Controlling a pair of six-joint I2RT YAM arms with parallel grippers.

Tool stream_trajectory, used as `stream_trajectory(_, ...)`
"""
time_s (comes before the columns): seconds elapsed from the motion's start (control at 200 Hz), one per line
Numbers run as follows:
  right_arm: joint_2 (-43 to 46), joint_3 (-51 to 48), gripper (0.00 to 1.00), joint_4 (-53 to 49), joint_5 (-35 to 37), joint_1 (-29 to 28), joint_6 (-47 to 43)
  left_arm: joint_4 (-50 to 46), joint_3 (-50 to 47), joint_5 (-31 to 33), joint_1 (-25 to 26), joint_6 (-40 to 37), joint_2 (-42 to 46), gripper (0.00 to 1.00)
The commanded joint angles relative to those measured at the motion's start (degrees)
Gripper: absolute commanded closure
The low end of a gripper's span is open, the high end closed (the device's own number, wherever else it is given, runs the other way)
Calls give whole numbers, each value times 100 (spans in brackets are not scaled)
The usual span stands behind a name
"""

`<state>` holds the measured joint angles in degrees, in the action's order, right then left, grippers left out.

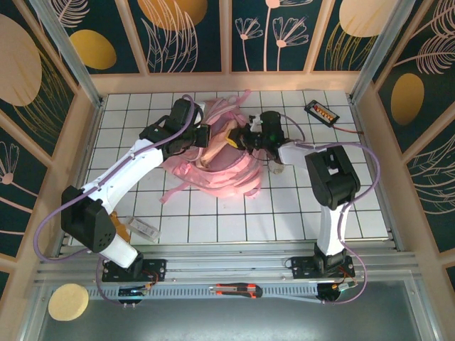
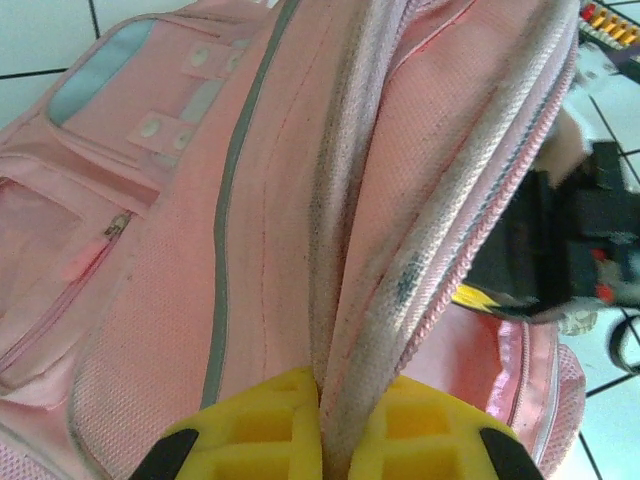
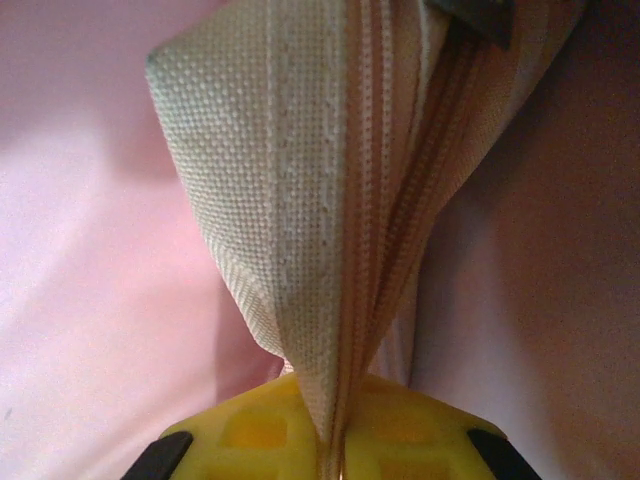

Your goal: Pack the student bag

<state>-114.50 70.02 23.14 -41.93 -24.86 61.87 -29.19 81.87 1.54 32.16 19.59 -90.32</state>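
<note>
Yellow ribbed pads of the left gripper sit closest to the lens, pressed together on a fold of the zipper-edged rim of the large pink fabric student bag. The right gripper is likewise pinched shut on a cream woven zippered pouch inside the same bag, with pink lining on both sides. In the overhead view the bag lies mid-way across the white tiled table, between the two arms. Judgement: the left grip on the rim serves to hold the opening for loading the pouch with the right. A small black flat device with orange markings lies well apart at the far right, probably not yet packed.
</note>
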Motion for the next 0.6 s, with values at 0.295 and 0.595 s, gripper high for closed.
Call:
stream_trajectory(0.295,-1553,1782,80,-1155,270,-324,-372,1214,224,-1039,23,-271,-84,100)
stream_trajectory(0.595,-607,1615,41,-2714,702,-114,-1303,1257,64,-637,-1,-200,-46,100)
